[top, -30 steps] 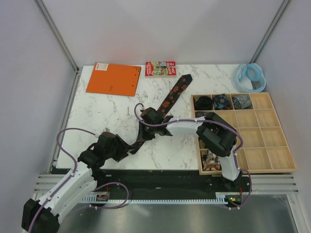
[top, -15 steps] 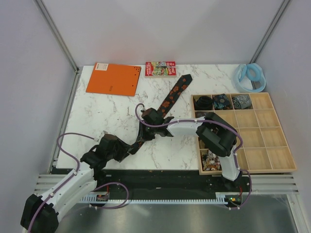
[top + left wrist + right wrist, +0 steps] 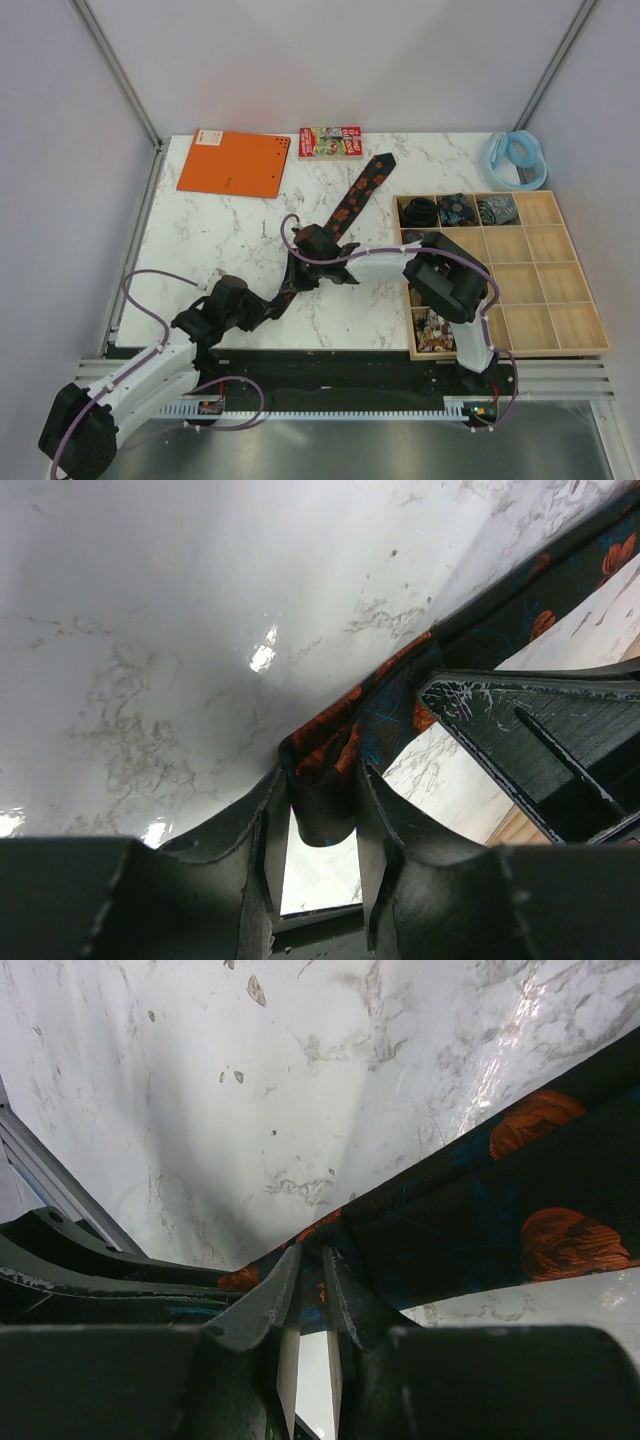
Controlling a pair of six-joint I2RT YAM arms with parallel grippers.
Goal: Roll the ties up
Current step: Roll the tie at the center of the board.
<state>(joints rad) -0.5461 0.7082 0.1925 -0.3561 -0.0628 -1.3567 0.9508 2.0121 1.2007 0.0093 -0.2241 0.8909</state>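
The black tie with orange-red flowers (image 3: 355,198) lies slantwise on the marble table (image 3: 220,240), its wide pointed end toward the back. My left gripper (image 3: 265,306) is closing on its near end, and in the left wrist view the fabric (image 3: 335,745) bunches between my fingers (image 3: 272,815). My right gripper (image 3: 297,268) is shut on the same tie (image 3: 520,1200) a little farther up, its fingers (image 3: 280,1285) pinching a fold. Three more ties, coiled small (image 3: 458,208), sit in the tray's back row.
A wooden compartment tray (image 3: 560,300) fills the right side, with a patterned bundle (image 3: 433,330) in its near left cell. An orange notebook (image 3: 235,163) and a small colourful box (image 3: 330,141) lie at the back. A pale blue ring (image 3: 515,158) is at the back right.
My left gripper has slid slightly right along the near edge and its jaws have narrowed onto the tie's end. The right gripper has kept its hold and barely moved.
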